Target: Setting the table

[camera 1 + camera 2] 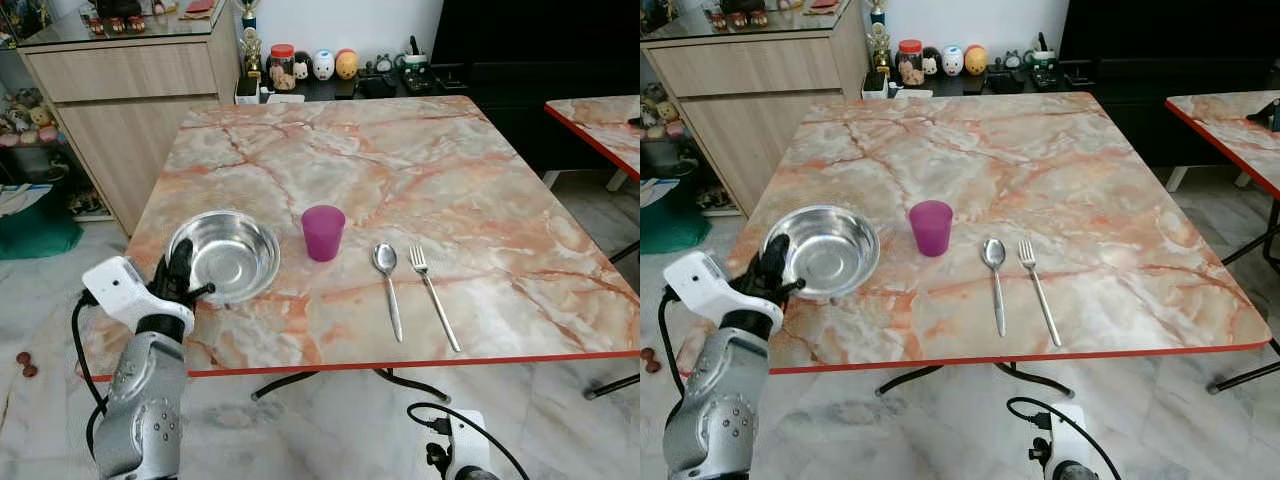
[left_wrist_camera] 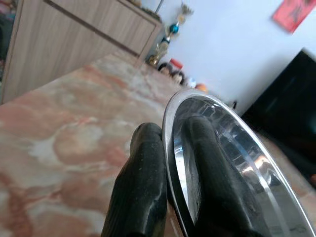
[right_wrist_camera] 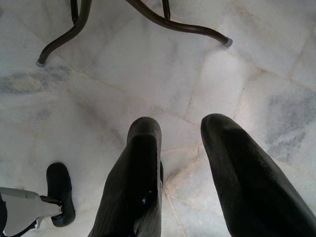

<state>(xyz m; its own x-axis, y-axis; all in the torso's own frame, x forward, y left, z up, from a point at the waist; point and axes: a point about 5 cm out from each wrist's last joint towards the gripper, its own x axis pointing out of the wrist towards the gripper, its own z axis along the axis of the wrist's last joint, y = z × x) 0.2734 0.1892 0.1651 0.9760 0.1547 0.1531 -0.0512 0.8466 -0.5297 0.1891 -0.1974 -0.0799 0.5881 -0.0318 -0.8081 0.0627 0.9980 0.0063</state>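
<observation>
The right arm is cut off at the bottom edge of the head views, where just its white wrist housing and a black cable show below the table's front edge. In its wrist view the right gripper (image 3: 180, 128) hangs idle over the marble floor (image 3: 256, 64), its two fingers set apart with nothing between them. The left gripper (image 1: 180, 283) partly hides the near rim of the steel bowl (image 1: 228, 252); its wrist view shows the fingers (image 2: 143, 163) pinched on that rim, one outside and one inside. Whether the bowl rests flat or is slightly raised is hard to tell.

The bowl looks empty, with only reflections inside. Just to its right stands a purple cup (image 1: 323, 232), upright; its contents cannot be made out.

Further right on the marble-patterned table (image 1: 480, 190) lie a spoon (image 1: 388, 285) and a fork (image 1: 432, 293), side by side and near each other, handles towards the robot. The table has a red edge. A second table (image 1: 600, 125) of the same pattern is cut off at the right. Behind, a wooden cabinet (image 1: 130, 90) stands at the left, and small jars and figurines (image 1: 310, 65) line a low dark shelf by the wall
</observation>
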